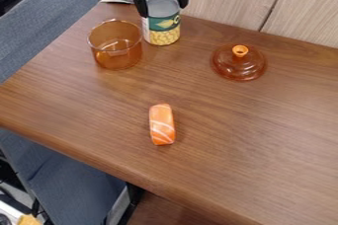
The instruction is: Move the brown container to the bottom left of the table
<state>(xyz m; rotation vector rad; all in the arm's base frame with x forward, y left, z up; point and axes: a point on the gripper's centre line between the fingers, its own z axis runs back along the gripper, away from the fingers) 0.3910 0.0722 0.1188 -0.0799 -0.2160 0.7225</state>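
Amber glass pot is seen upright at the far left of the table, just left of a corn can. Near the can's top, the gripper is spread wide, apparently with nothing held. Pre-grasp seems in hand; alignment leftward over the pot is needed. Open wood is offered nearer, bounded by a slanting edge.

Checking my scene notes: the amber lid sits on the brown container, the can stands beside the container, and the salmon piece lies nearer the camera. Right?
No: the camera view shows the amber lid resting on the table, not on the brown container. The can stands beside the container, and the salmon piece lies nearer the camera.
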